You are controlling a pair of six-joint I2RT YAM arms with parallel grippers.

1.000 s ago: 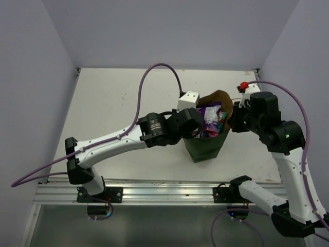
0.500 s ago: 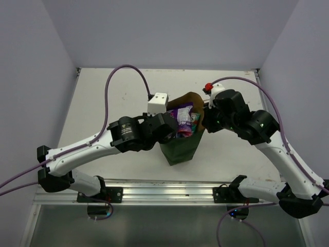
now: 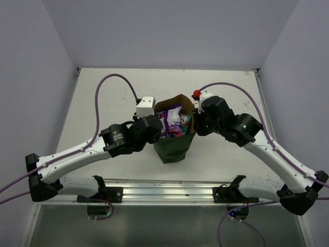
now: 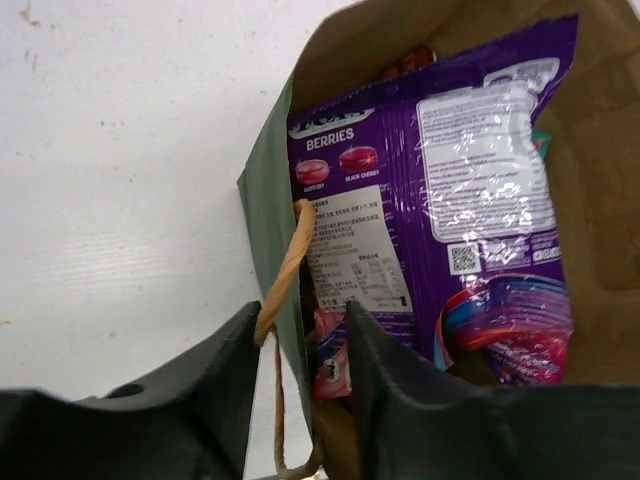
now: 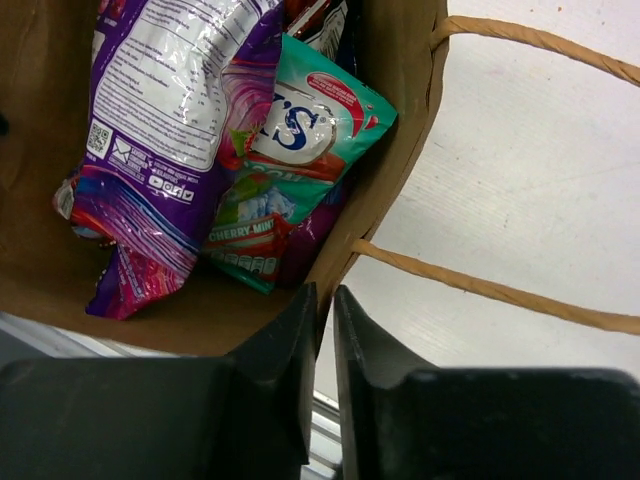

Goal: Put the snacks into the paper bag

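Paper bag [image 3: 174,150] stood upright between both grippers, snacks [image 3: 172,121] inside. Left gripper [image 4: 300,385] straddled the bag wall nearest it, jaws part open. The wall and cord handle [image 4: 288,262] sat loose in the gap, nothing clamped. Right gripper [image 5: 325,345] was at the opposite rim, jaws a narrow slit with the rim edge in it; pinched or not, couldn't tell. Left wrist view showed purple packet [image 4: 440,190] just ahead of its fingers. Right wrist and top views showed teal packet [image 5: 300,170] beside it. Table [image 3: 103,103] lay underneath.
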